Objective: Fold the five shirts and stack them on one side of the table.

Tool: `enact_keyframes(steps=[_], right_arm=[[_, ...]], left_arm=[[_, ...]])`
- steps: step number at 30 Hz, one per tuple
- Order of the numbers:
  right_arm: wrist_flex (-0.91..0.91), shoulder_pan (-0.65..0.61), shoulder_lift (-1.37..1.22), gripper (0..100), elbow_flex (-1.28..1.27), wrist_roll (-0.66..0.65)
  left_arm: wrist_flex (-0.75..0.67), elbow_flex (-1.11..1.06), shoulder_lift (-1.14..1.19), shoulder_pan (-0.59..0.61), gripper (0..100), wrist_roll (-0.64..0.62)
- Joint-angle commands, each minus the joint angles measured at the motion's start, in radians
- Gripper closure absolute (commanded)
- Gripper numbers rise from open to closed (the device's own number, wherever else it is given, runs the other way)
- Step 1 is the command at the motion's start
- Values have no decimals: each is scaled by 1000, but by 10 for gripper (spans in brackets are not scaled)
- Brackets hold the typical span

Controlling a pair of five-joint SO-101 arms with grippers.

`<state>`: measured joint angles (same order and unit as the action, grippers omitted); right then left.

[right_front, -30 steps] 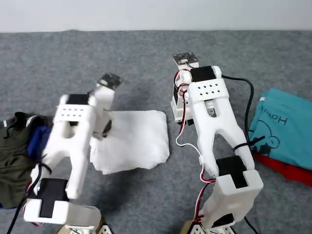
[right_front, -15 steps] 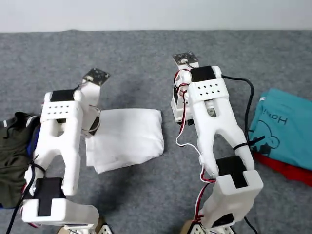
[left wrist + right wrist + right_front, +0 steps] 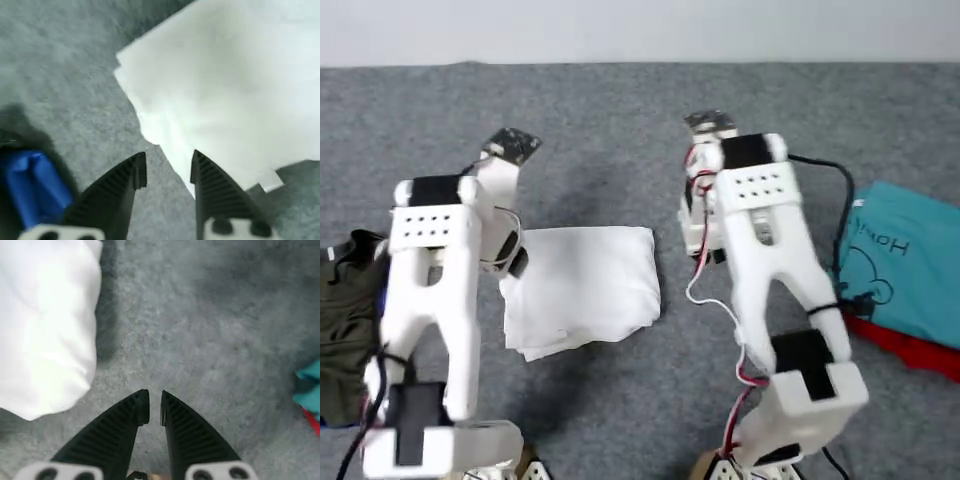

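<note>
A folded white shirt [image 3: 585, 285] lies on the grey carpet between the two arms. My left gripper [image 3: 168, 167] hovers open at that shirt's [image 3: 235, 85] left edge, fingertips just short of the cloth and holding nothing. In the high view the left gripper [image 3: 516, 262] sits beside the shirt's left side. My right gripper [image 3: 155, 410] is shut and empty over bare carpet, a little to the right of the white shirt [image 3: 45, 330]. A teal shirt [image 3: 900, 260] lies folded on a red shirt [image 3: 910, 352] at the right edge.
A heap of dark olive clothing [image 3: 345, 320] with a blue shirt [image 3: 32, 187] in it lies at the left edge, close to the left arm [image 3: 430, 260]. The teal shirt's corner [image 3: 310, 385] lies off to one side of the right gripper. Open carpet [image 3: 610, 130] stretches beyond the arms.
The left arm swung to the left and the white shirt slid a little left with it. The right arm shifted slightly to the right.
</note>
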<state>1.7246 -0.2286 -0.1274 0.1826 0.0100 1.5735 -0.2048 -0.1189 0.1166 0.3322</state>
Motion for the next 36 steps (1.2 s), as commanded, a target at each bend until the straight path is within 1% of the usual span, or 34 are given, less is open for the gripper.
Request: enact_keyframes(steps=[1,3,7,11,14,17,21,24,29,32,36], right_arm=[[61,59,140,945,55,-51],[71,107,203,946,48,-98],[70,263,343,946,49,-158],[70,424,433,946,34,-222],[70,526,479,946,6,-229],[70,591,527,946,-38,-230],[70,634,601,946,-121,-230],[70,642,659,946,-186,-232],[68,638,745,946,-273,-252],[68,641,769,946,-301,-292],[68,641,777,946,-305,-299]], left_arm=[[81,65,-109,-86,847,0],[103,64,-132,-178,880,0],[95,61,-95,-364,996,0],[38,65,23,-480,994,-46],[-12,65,101,-542,994,-61],[-32,88,140,-615,995,-63],[-63,122,186,-681,995,-92],[-92,120,258,-695,995,-109],[-92,120,388,-733,995,-110],[-92,119,439,-738,995,-110],[-75,120,476,-743,995,-110]])
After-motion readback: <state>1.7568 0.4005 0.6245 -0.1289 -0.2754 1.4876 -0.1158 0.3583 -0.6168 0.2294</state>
